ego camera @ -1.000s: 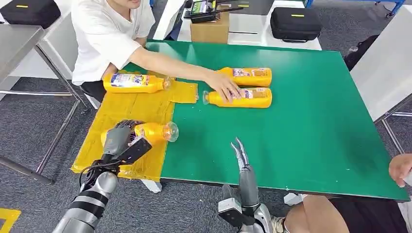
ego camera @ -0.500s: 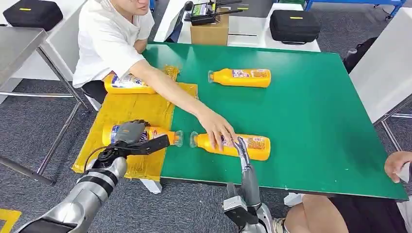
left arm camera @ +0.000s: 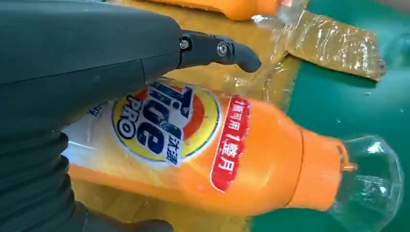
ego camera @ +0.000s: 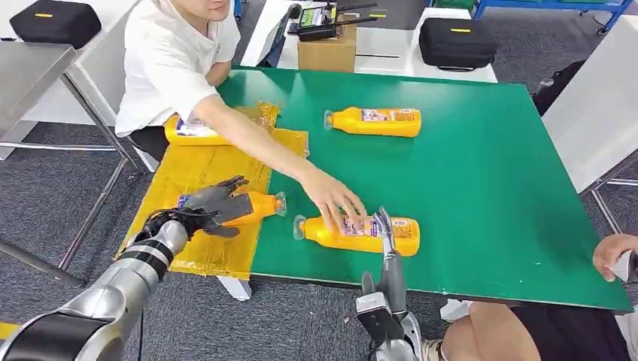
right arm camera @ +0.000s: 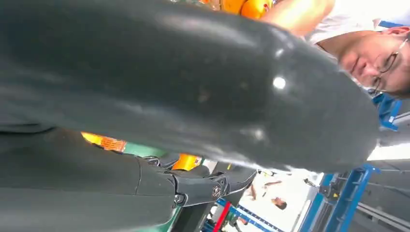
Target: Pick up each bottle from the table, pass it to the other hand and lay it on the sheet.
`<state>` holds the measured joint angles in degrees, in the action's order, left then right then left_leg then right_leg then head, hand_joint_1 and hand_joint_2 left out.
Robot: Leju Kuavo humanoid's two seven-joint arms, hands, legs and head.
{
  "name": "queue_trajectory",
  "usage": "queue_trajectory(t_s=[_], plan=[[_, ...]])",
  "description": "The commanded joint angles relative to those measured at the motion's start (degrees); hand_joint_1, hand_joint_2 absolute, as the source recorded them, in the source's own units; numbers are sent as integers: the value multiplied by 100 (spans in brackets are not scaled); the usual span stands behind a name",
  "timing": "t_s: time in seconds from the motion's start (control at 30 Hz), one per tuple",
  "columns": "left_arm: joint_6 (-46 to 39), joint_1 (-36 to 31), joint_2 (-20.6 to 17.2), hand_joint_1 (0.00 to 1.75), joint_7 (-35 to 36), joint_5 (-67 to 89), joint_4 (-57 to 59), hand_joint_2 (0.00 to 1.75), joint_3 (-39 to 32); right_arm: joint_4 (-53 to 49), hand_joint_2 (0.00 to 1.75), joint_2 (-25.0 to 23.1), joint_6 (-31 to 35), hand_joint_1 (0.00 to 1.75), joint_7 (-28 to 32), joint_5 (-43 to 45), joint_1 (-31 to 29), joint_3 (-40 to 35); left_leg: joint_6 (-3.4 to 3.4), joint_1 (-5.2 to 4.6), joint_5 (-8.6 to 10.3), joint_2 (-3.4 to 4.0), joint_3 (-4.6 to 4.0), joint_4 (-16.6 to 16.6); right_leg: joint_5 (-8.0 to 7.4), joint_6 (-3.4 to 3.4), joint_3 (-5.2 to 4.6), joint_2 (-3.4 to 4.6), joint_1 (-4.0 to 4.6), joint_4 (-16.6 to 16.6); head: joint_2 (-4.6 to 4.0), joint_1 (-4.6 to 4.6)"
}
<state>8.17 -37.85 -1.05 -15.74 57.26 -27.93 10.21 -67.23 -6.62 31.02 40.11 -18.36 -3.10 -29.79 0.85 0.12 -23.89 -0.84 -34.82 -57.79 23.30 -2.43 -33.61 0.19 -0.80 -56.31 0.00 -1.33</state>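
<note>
An orange bottle (ego camera: 259, 206) with a clear cap lies on the yellow sheet (ego camera: 195, 169), its cap over the sheet's edge; the left wrist view shows its label (left arm camera: 232, 154) close up. My left hand (ego camera: 213, 205) hovers at its base with fingers spread, its thumb (left arm camera: 217, 48) off the bottle. A second bottle (ego camera: 331, 235) lies on the green table (ego camera: 481, 188) near the front, under a person's hand (ego camera: 337, 199). My right hand (ego camera: 386, 237) stands beside it, fingers straight. A third bottle (ego camera: 374, 122) lies farther back. Another bottle (ego camera: 192, 131) rests at the sheet's far end.
The person in white leans in from the back left, an arm stretched across the sheet. A cardboard box (ego camera: 326, 53) and a black case (ego camera: 457, 37) sit beyond the table. Another person's knee (ego camera: 496, 331) and hand (ego camera: 613, 256) are at the front right.
My left hand has let go of its bottle on the sheet and spread its fingers. The person slid one bottle from the back to the table's front, beside my right hand.
</note>
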Motion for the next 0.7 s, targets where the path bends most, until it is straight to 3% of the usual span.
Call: queue_trajectory(t_s=[0.03,0.1,0.3,0.37,0.43,0.53,0.57,0.63,0.7], plan=[[949,214,-15,0,-1148,-1596,-55,175,-808,457,0,319,329,0,-11,305,-356,-511,-4,0,-6,24,15,8,-1,7,8,18,1,8,0,-2],[995,625,186,0,-1159,-2475,-1048,175,-989,448,0,403,536,0,-11,282,-304,-540,-4,0,-4,19,12,10,-2,7,7,13,2,10,0,0],[955,752,279,0,-1126,-2656,-1354,175,-967,414,0,433,549,0,-11,268,-276,-542,-2,4,-4,12,-25,1,2,3,-31,0,4,5,0,2],[893,1199,587,0,-1211,-4004,-2390,175,-1230,611,0,404,711,0,-11,-10,-256,-388,-4,4,-10,19,-23,2,5,7,-29,6,5,6,0,0],[1686,1926,856,0,-410,-6785,-3794,175,-1317,1191,0,306,840,0,-54,-708,-316,89,0,2,-5,3,-31,4,5,1,-33,-9,2,9,0,2],[679,2830,1092,0,-629,-7685,-5325,175,-855,1742,0,301,898,0,-540,-1613,-577,624,1,-2,-9,16,-32,6,6,-1,-38,-2,-1,12,0,-2],[323,3029,1099,0,-881,-7497,-5642,175,-686,1872,175,342,866,0,-733,-1900,-682,724,1,-2,-8,19,-42,4,3,-2,-47,6,-1,10,0,4],[-304,3300,1119,0,-1232,-7112,-6059,175,-466,2160,175,449,772,0,-1049,-2321,-924,915,-1,-4,-22,36,-38,1,5,-3,-46,17,-3,9,0,0],[-308,3323,1116,0,-1234,-7111,-6076,175,-458,2156,175,475,748,0,-1049,-2303,-960,944,-1,-3,-22,43,-47,-3,4,-2,-57,16,-1,7,0,0]])
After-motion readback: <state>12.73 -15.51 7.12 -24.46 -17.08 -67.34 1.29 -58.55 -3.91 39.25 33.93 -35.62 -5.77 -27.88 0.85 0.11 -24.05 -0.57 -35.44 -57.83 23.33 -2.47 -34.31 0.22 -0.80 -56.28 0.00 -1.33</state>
